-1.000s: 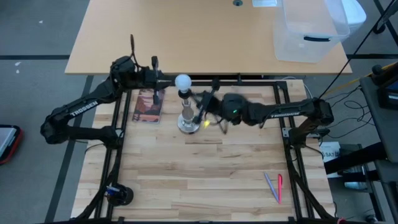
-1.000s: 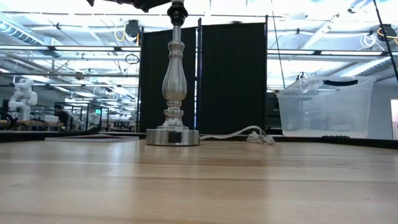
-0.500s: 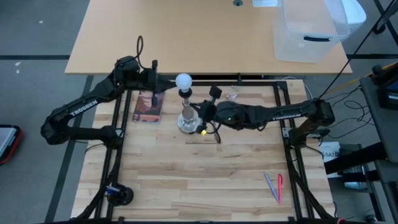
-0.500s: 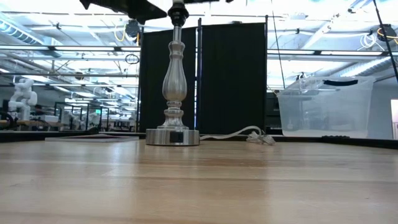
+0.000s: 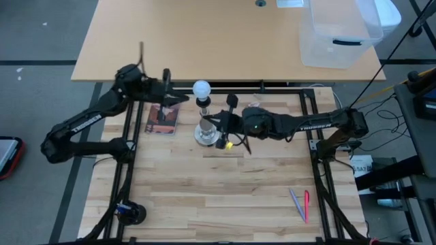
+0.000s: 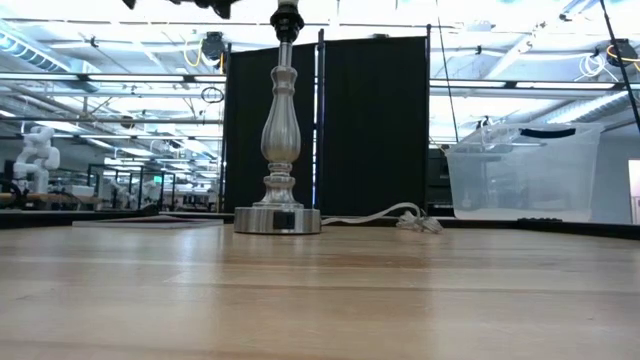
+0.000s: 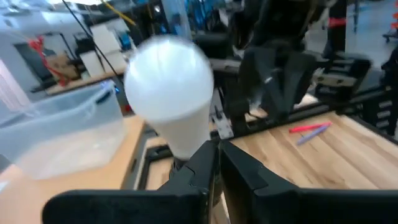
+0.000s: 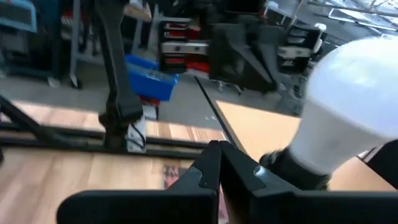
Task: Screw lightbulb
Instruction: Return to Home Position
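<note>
Since half a second ago the left gripper (image 5: 174, 99) has drawn back a little toward the lower left of the high view, widening its gap to the bulb (image 5: 201, 88). In the low view the dark arm part that then reached down beside the socket is now only a sliver at the top edge, left of centre. The right gripper (image 5: 216, 125) has barely shifted and sits just right of the lamp (image 5: 204, 134), mid-frame. Bulb and lamp have not moved. The bulb stands upright in the socket on top of the lamp, and neither gripper touches it.

The wrist views add what the high view cannot show: each gripper's fingers are drawn together with only a thin slit between them, holding nothing. The left wrist view has the bulb (image 7: 168, 87) close beyond its fingers (image 7: 199, 171), with the right gripper, pens (image 7: 309, 129) and bin (image 7: 56, 134) farther off. The right wrist view has the bulb (image 8: 354, 106) at the right edge, the dark socket (image 8: 297, 171) under it and a booklet (image 8: 170, 175) on the table. The low view shows the lamp's (image 6: 280, 130) turned stem and its cord (image 6: 385, 214) trailing right.

The low view cuts the bulb off at the top edge. The bulb's screw base is hidden inside the socket in every view.
</note>
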